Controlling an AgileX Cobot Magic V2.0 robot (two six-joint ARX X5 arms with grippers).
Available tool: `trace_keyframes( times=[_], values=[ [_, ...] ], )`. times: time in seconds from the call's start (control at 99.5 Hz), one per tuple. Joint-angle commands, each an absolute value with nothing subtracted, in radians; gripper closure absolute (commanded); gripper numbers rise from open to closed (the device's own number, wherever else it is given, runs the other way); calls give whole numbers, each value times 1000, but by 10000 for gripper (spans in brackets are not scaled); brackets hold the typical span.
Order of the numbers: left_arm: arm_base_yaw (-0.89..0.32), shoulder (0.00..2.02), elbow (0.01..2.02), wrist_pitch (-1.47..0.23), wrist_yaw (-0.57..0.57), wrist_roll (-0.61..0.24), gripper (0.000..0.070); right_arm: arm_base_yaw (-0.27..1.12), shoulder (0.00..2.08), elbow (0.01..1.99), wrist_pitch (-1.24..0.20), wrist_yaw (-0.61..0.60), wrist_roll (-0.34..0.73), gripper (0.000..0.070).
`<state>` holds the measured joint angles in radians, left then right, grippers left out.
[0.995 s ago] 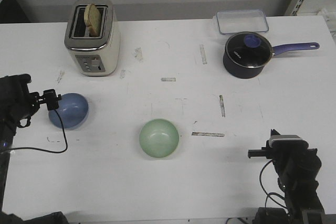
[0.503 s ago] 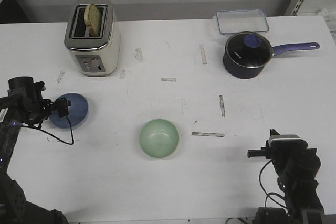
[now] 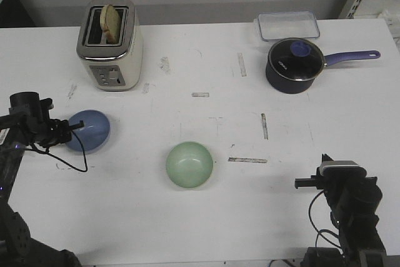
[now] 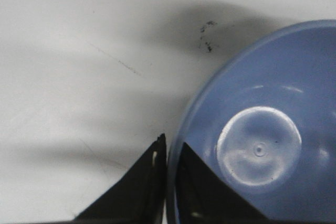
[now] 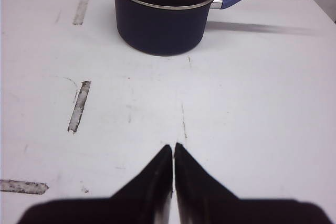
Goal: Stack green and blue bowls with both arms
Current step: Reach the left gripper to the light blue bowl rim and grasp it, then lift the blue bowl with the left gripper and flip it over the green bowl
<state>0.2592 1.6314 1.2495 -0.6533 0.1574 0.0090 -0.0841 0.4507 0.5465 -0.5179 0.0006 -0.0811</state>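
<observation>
**Left arm grips the blue bowl; the carry to the green bowl is next**

The left gripper [image 3: 74, 128] is pinched on the rim of the blue bowl [image 3: 89, 131], one finger inside the wall and one outside, as the left wrist view shows. The bowl sits tilted at the left side of the table [image 3: 200, 217], below the toaster [image 3: 110, 45]. The green bowl [image 3: 189, 164] rests upright near the table's middle, well apart from the blue one.

The step in hand looks like the pick-up of the blue bowl. The next move likely calls for lifting it, carrying it rightward over the green bowl and lowering it level so it nests.

The left arm reaches in low from the table's left edge, its wrist angled mostly downward. The right gripper [image 5: 173, 153] is closed on nothing, parked near the front right, facing the saucepan [image 5: 164, 11].
</observation>
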Motion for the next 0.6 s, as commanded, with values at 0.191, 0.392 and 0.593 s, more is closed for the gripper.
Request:
trace_keyframes(
  times=[0.191, 0.392, 0.593],
  values=[
    [197, 1564, 1370, -654, 160, -75, 700, -83, 453, 547, -498, 0, -71, 700],
    [14, 1473, 1462, -665, 197, -88, 700, -83, 453, 547, -465, 0, -66, 700],
    [-237, 1429, 1465, -704, 226, -84, 700, -83, 453, 547, -464, 0, -66, 700]
  ],
)
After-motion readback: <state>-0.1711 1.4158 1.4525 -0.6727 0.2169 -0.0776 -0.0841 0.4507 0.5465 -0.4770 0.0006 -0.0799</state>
